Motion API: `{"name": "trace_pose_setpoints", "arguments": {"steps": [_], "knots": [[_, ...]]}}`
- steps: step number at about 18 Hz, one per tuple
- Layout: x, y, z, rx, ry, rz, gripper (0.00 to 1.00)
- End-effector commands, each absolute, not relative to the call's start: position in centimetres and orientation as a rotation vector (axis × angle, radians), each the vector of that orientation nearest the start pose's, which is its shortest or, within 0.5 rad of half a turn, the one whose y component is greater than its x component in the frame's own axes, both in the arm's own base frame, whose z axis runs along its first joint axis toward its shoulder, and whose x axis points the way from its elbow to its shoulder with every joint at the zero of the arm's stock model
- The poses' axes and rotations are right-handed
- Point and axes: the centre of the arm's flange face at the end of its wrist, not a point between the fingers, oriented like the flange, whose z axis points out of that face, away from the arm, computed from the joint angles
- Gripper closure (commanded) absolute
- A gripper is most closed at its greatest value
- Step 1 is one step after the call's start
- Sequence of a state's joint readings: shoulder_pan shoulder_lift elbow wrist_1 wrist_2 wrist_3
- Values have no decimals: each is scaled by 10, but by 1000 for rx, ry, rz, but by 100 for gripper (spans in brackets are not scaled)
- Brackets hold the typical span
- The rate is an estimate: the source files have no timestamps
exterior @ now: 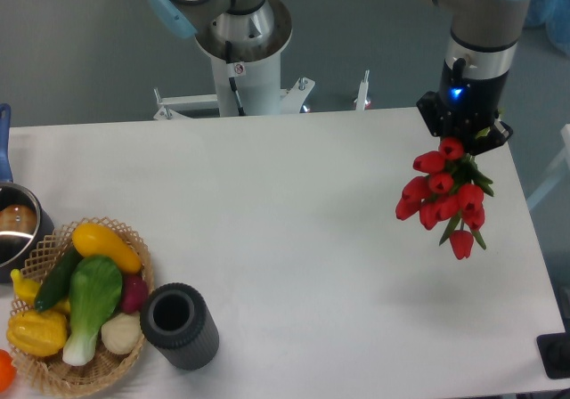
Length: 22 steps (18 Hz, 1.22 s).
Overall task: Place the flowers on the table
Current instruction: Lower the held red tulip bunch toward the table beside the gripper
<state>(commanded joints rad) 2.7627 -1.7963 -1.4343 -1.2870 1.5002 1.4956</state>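
The flowers [443, 196], a bunch of red tulips with green leaves, hang heads-down in the air over the right part of the white table [294, 203]. My gripper [463, 141] is directly above them and shut on their stem end; the stems and my fingertips are hidden by the gripper body and the blooms. The bunch is held clear of the tabletop, with a faint shadow below it.
A dark grey ribbed cylinder vase [179, 325] stands near the front left. A wicker basket [85, 363] of vegetables sits at the front left corner. A metal pot [16, 225] is at the left edge. The robot base [242, 52] is behind the table.
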Motion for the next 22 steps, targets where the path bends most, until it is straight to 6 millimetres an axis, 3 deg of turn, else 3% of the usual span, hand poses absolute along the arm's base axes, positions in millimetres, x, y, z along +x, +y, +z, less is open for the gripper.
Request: {"name": "trace_pose_setpoints", "arguments": {"steps": [15,20,22], "knots": [[-504,359,459,-2980,467,249,100],[-502,362,432,-2987,439,185,100],[-494,382,415,-2983,381,191,100]]}}
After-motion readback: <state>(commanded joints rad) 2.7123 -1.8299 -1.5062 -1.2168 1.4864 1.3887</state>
